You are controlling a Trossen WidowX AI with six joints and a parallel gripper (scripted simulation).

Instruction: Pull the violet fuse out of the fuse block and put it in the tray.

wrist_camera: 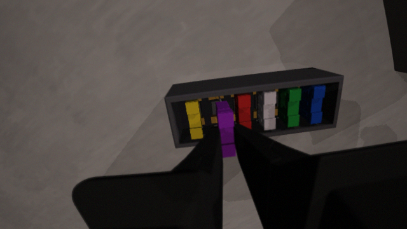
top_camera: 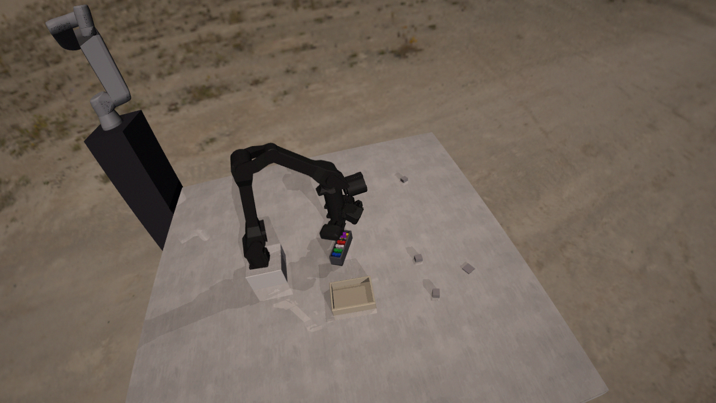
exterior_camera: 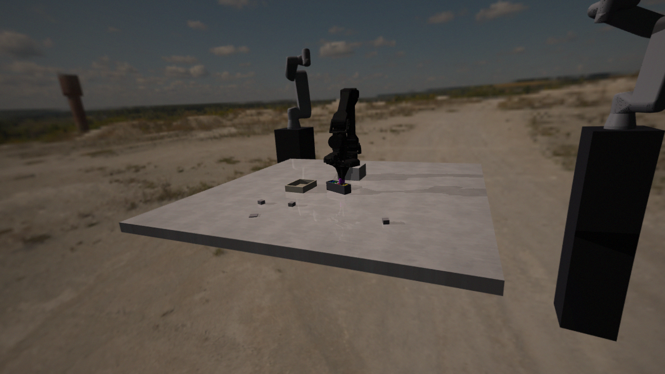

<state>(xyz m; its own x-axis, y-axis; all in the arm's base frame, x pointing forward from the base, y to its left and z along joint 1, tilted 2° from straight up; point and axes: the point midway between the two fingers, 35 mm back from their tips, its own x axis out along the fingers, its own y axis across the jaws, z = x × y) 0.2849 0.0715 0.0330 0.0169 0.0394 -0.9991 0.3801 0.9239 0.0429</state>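
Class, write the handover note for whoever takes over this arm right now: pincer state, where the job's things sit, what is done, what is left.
Pincer: shut on the violet block-shaped fuse, gripped from both sides.
Violet fuse: raised above its row, between the yellow fuse and red fuse; whether it is fully clear of the dark grey rectangular fuse block cannot be told.
Open tan tray: on the table beside the block, nothing seen in it.
Done: grasp, start of lift.
Left: finish the straight-up pull, carry to the tray, release; avoid the neighbouring fuses and the block.
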